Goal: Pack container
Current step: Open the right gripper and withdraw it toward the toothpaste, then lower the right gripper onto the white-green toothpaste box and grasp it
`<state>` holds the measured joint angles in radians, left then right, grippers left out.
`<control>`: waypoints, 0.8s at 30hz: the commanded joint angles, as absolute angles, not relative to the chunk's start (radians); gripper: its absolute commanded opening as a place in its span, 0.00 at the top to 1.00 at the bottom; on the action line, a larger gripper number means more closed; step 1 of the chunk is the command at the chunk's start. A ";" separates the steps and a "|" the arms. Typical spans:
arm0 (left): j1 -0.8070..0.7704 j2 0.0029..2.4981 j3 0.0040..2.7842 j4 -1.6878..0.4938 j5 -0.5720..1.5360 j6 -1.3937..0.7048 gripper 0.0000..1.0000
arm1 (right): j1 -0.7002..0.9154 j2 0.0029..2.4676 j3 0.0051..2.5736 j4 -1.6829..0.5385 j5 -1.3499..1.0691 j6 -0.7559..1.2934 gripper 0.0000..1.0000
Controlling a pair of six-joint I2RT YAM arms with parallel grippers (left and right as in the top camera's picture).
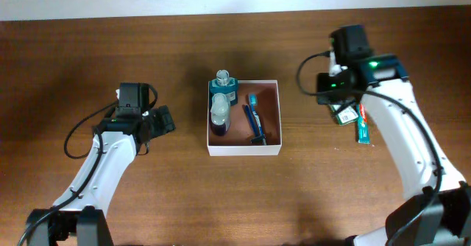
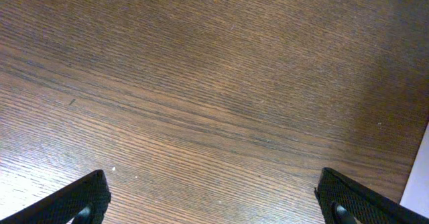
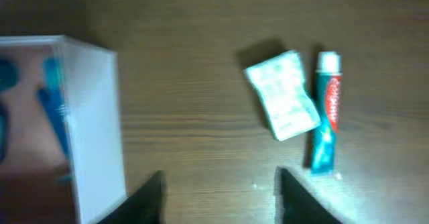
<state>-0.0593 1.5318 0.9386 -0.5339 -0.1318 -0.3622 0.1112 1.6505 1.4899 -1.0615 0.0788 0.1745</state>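
Container (image 1: 243, 149) lies between left tool (image 2: 211, 190) and right tool (image 3: 221, 197), touching neither

Wood, card and shiny plastic

The brown wooden table (image 2: 214, 83) has fine lines and a soft shine. The square white box (image 3: 94, 117) looks like smooth matt card. The left gripper (image 2: 211, 184) has bumpy black fingers (image 2: 80, 198). The teal toothpaste tube (image 3: 325, 117) looks like smooth plastic.
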 commanded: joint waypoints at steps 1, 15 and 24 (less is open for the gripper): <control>-0.058 1.539 0.934 -0.534 -0.139 -0.353 0.01 | 0.060 1.666 1.467 -1.052 0.098 0.083 0.36; -0.058 1.539 0.934 -0.535 -0.139 -0.353 0.01 | 0.004 1.825 1.462 -1.007 0.109 -0.041 0.23; -0.058 1.539 0.934 -0.534 -0.139 -0.353 0.01 | -0.049 1.926 1.461 -1.014 0.049 -0.102 0.15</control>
